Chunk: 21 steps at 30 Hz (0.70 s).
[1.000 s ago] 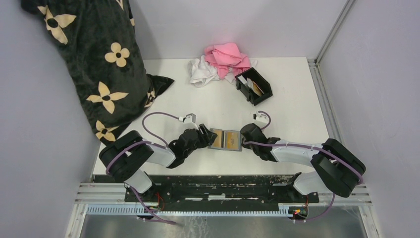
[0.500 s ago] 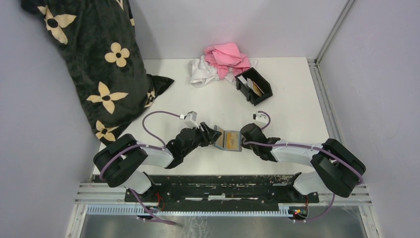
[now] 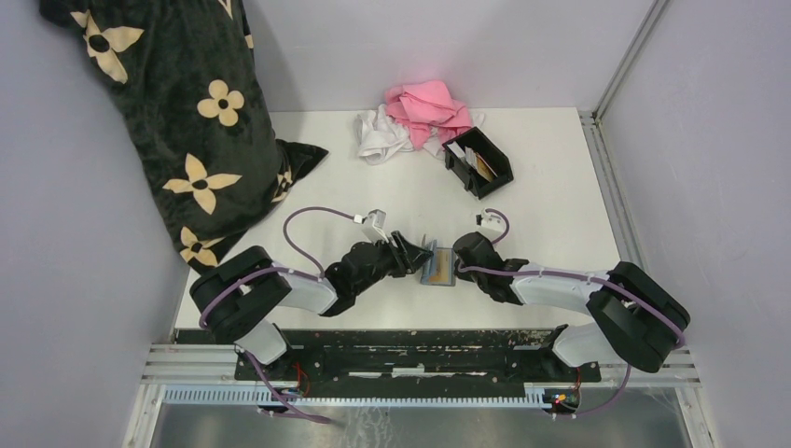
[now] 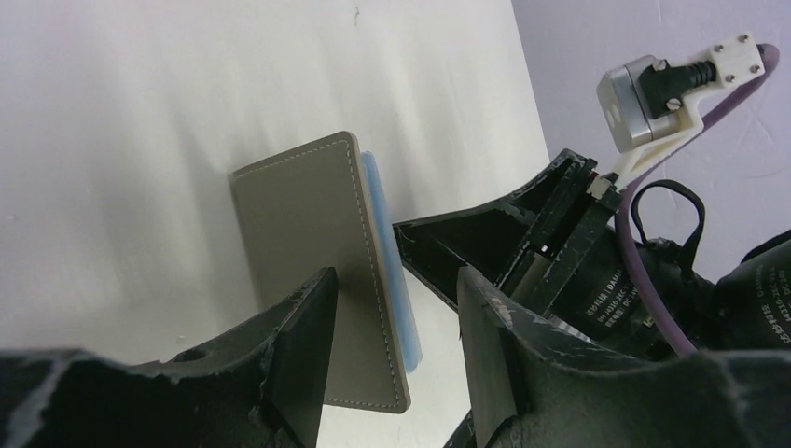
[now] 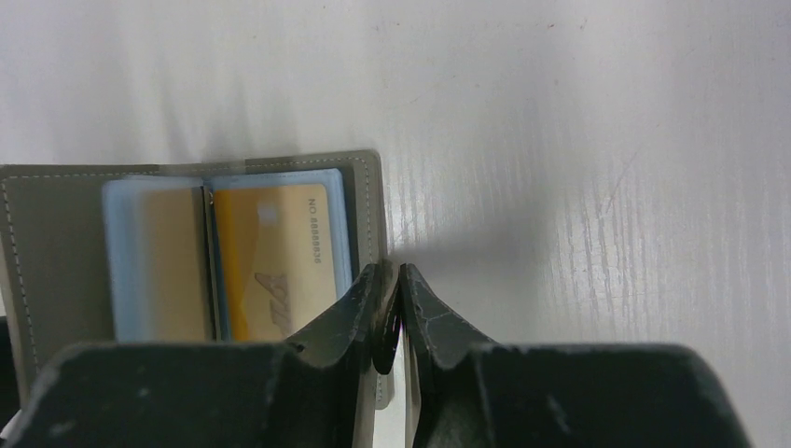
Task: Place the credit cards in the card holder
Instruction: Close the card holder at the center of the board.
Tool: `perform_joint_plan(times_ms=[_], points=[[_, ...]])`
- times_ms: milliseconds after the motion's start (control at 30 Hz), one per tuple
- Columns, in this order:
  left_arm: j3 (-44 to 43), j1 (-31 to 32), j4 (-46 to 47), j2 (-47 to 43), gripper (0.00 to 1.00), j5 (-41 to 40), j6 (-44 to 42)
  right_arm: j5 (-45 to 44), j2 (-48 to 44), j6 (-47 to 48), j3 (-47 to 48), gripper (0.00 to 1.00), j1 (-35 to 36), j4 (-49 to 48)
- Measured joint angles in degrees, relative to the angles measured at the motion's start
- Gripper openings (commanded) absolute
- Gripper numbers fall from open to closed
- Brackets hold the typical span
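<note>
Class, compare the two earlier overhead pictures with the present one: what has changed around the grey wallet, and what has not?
The left claw, jaws open, swept right, tipping the left flap of the grey wallet up from flat until it stands roughly upright. The right claw stayed pinched on the wallet's right edge. The card holder, pink cloth and flowered blanket did not move.

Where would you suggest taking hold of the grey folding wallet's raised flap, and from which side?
Probably the free stitched edge of the grey folding wallet, from the left: that flap stands raised and thin, easily pinched across its faces, while the right tool pins the other half.
</note>
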<state>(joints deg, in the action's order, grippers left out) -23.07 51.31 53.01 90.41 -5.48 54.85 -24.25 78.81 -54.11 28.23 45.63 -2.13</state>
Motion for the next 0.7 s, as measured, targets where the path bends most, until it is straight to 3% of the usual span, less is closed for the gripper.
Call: perform_joint_plan(times_ms=[700], points=[[-3.23, 5.25, 3.76, 6.54, 0.56, -0.15, 2.21, -0.39, -5.46, 0.46, -0.96, 0.29, 0.00, 4.17]])
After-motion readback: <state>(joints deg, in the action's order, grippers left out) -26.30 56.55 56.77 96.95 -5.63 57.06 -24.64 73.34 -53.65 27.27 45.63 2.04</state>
